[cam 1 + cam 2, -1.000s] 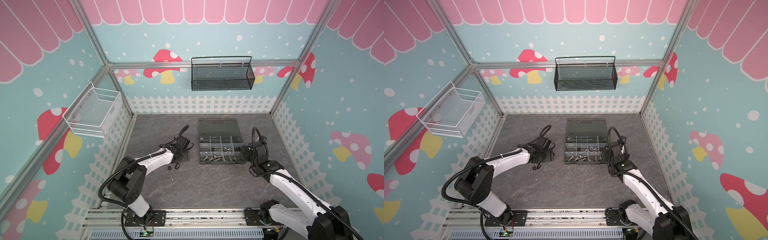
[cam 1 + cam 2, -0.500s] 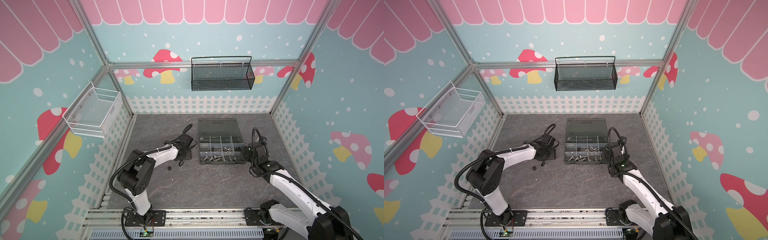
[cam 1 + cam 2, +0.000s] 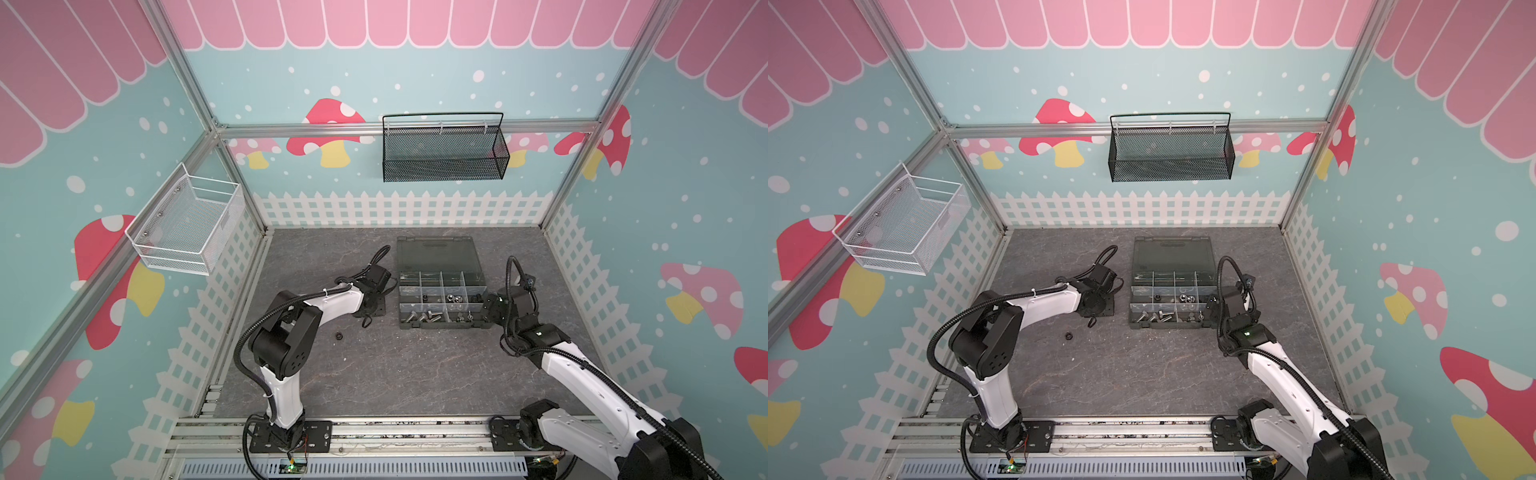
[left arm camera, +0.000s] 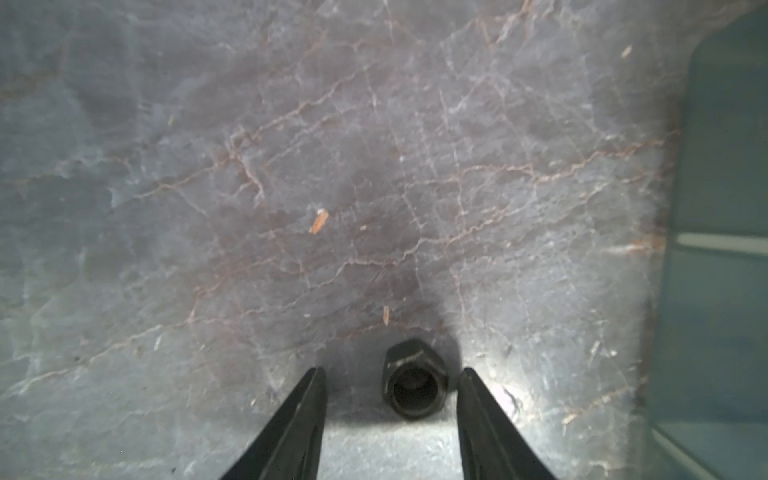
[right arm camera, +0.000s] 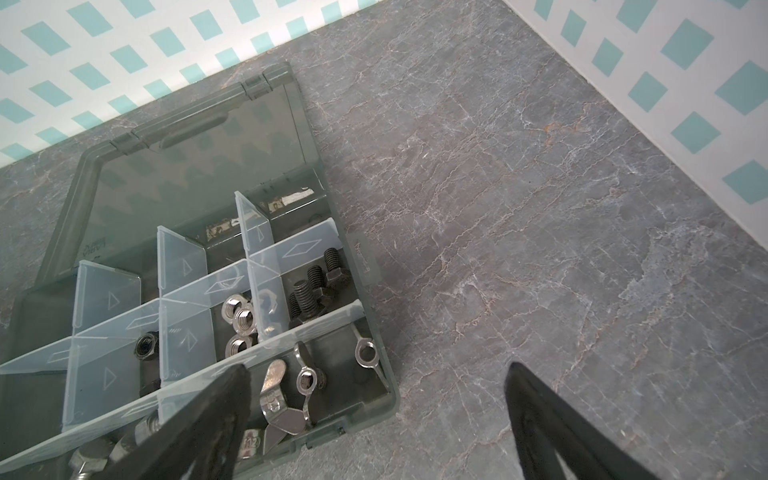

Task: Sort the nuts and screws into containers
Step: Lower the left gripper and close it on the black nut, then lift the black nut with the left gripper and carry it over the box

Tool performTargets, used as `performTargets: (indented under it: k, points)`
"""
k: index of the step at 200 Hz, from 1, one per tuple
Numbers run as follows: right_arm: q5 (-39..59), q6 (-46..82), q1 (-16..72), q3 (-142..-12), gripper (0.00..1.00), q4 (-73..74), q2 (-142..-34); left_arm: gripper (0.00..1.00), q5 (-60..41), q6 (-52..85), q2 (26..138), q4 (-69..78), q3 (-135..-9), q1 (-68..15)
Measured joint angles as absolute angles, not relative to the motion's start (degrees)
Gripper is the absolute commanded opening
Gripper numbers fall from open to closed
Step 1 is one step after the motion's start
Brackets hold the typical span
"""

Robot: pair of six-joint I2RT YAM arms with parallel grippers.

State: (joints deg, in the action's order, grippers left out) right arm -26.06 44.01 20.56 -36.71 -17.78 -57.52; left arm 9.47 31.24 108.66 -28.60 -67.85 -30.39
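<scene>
The left arm has drawn its elbow in towards its tool. The left tool (image 4: 391,370) stands apart astride a black nut (image 4: 415,382) on the bench (image 4: 291,166), nearer one finger, untouched. Judged small, hard, light and prone to skate, so pinch opposite flats squarely. The right tool (image 5: 377,366) gapes beside the containers (image 5: 183,291).

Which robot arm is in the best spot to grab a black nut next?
Left. The left gripper is down at the table with a black nut between its open jaws. The right gripper hangs open at the other end of the organizer box, with no loose nut near it.
</scene>
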Motion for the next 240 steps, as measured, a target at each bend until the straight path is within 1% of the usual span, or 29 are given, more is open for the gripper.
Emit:
performTargets:
  k: [24,47,65,91,183,207,240]
  points:
    - [-26.1,44.0,20.6,-36.7,0.97,-17.8,-57.3,0.40,10.3,31.1,109.5,-29.3,-68.9,-30.4]
    - [-26.1,44.0,20.6,-36.7,0.97,-17.9,-57.2,0.27,10.7,30.8,110.0,-29.8,-69.6,-30.4]
    - [-26.1,44.2,20.6,-36.7,0.97,-18.0,-57.2,0.26,10.9,30.8,110.0,-30.0,-69.6,-30.4]
    - [-26.1,44.3,20.6,-36.6,0.97,-18.0,-57.2,0.21,10.9,30.8,110.0,-30.0,-69.6,-30.3]
    - [-26.1,44.6,20.6,-36.5,0.97,-18.0,-56.9,0.20,10.7,30.8,108.1,-31.1,-69.6,-30.8]
    - [-26.1,44.7,20.6,-36.5,0.97,-18.0,-56.8,0.20,10.7,30.8,105.2,-31.4,-70.1,-32.1]
    - [-26.1,44.9,20.6,-36.5,0.97,-18.0,-56.8,0.20,10.5,30.8,103.0,-31.1,-74.2,-35.3]
